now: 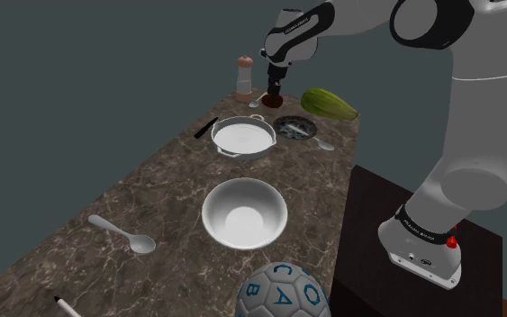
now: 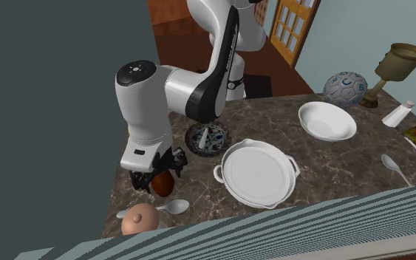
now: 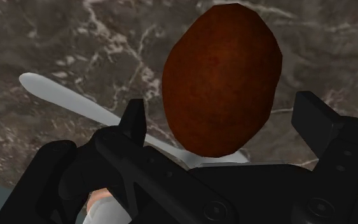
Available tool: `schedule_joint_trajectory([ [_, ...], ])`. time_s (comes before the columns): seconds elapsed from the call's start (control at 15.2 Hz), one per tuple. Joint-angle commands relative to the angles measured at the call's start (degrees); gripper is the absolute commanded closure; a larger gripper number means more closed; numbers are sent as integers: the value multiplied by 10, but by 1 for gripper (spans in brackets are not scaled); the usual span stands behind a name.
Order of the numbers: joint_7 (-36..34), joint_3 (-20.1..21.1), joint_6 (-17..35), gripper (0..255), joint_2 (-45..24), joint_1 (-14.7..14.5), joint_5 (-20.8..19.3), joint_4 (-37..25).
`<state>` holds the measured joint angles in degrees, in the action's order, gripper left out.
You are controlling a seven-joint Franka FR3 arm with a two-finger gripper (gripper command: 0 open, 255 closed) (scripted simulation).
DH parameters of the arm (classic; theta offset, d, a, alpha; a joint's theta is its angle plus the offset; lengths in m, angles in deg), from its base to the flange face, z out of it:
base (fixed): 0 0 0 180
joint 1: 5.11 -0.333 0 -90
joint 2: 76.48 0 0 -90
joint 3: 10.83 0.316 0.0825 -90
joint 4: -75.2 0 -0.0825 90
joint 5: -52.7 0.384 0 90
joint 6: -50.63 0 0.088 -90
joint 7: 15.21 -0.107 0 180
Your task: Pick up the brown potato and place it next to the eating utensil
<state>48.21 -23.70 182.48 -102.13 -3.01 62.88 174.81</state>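
Note:
The brown potato [image 3: 222, 76] lies between my gripper's [image 3: 222, 111] two black fingers, with a narrow gap on each side, so the gripper is open. In the second exterior view the gripper [image 2: 158, 177] points straight down at the counter's near left corner. The potato [image 2: 163, 185] is low on the marble top there, just beside a white spoon [image 2: 175, 207]. That spoon's handle [image 3: 63, 95] runs past the potato on the counter. In the shoulder view the gripper [image 1: 274, 88] stands at the far end of the counter over the potato [image 1: 273, 101].
A shaker [image 1: 244, 76] stands close beside the gripper. Nearby are a white two-handled pan [image 1: 242, 135], a patterned bowl [image 1: 294, 127] and a green squash [image 1: 328, 103]. Farther along are a white bowl [image 1: 244, 212], a second spoon [image 1: 125, 236] and a lettered ball [image 1: 278, 293].

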Motion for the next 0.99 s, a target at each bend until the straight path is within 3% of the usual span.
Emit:
schedule_joint_trajectory([
  [0.0, 2, 1, 9, 0, -8, 1, 3, 1],
  [0.53, 2, 1, 9, 0, -8, 1, 3, 1],
  [0.59, 2, 1, 9, 255, -8, 1, 3, 1],
  [0.92, 2, 1, 9, 255, -9, 1, 3, 1],
])
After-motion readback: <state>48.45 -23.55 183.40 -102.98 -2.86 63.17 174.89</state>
